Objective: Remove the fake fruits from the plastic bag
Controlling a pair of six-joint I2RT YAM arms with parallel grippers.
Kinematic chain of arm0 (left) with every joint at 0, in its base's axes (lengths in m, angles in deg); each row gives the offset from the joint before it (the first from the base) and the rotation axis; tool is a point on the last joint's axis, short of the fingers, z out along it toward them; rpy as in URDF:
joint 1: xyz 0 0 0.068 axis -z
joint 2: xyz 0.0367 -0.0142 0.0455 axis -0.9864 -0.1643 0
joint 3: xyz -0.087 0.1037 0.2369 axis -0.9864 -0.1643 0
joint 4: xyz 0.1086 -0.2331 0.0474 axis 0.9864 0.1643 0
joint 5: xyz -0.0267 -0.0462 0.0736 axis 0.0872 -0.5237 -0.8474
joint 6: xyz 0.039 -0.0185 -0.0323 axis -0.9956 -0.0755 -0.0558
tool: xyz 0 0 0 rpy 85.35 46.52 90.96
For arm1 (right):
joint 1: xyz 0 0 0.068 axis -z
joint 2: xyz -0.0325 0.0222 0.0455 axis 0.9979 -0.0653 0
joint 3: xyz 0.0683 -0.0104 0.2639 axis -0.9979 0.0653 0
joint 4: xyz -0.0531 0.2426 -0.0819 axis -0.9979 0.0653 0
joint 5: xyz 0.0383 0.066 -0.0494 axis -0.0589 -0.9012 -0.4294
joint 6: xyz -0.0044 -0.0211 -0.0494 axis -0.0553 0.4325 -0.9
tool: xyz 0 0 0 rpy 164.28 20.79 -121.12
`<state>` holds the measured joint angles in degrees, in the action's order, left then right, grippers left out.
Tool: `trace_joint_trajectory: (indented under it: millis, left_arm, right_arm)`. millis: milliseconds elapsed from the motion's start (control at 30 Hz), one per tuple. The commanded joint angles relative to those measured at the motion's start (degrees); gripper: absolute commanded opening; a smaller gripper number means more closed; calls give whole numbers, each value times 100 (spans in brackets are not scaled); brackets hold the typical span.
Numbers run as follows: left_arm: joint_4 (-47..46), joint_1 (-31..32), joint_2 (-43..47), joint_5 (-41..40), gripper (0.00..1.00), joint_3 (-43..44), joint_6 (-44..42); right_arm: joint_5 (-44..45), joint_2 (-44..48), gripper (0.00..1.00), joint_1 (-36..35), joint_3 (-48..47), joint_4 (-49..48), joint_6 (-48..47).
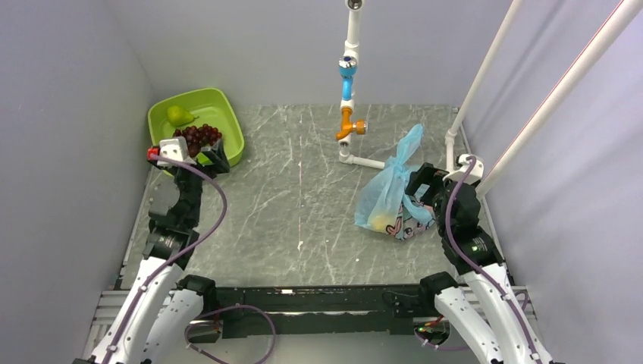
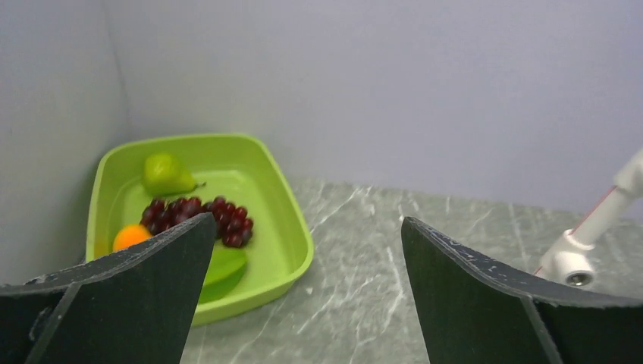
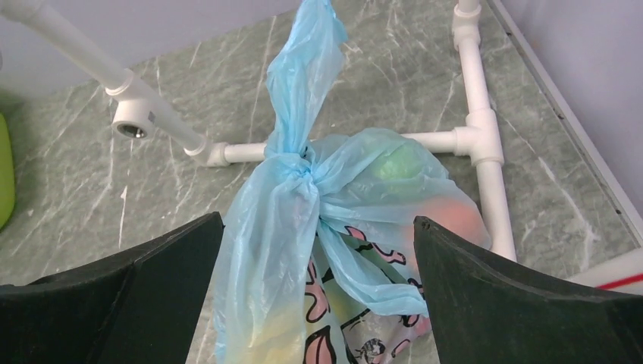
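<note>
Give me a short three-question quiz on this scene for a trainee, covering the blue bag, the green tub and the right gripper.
1. True or false: the thin translucent light-blue plastic bag is tied shut with a knot.
2. Which of these lies in the lime-green square plastic tub? A: a dark purple grape bunch. B: a yellow banana. C: a blue cup.
3. Is the right gripper open or shut?
Key: 1 true. 2 A. 3 open, with nothing between its fingers.
</note>
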<state>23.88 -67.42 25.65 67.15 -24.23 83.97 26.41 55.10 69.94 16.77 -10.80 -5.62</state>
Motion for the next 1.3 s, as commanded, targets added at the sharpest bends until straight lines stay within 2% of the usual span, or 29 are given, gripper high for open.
trace_joint_trajectory:
  millis: [0,167,400,533,733,833,1033,1167,1200,1267]
  left_arm:
    - [-562,-25,289,577,99,-247,-268]
    - [-33,-20,386,670,99,-159,-199]
    - [186,78,403,872,99,-144,-156]
    - [726,232,166,715,99,250,-173]
    - [955,595,-54,724,99,412,-436]
    - [923,715,-68,742,99,388,-489]
    - [1089,809,-227,1496,99,515,-605]
    - [1413,832,-526,1602,96,731,-498]
    - [1471,840,-626,1626,96,773,-483]
    - [1600,877,-761,1763,96,869,-495]
  right_arm:
    - [180,20,100,-12,-239,294,178]
    - [252,-145,100,-15,-396,414,244]
    - [356,-319,100,-10,-484,497,494]
    - [83,-596,100,-15,-565,699,795]
    - [-504,-1143,100,-16,-482,813,1348]
    - [-631,-1403,100,-17,-278,540,1441]
    - [-1048,-1959,100,-16,-137,-62,1205]
    - [-1012,-2372,100,-17,-145,-178,1550]
    - [-1019,-2446,99,-19,-112,-251,1648]
    - [-1057,-2541,90,-20,-49,-361,1775]
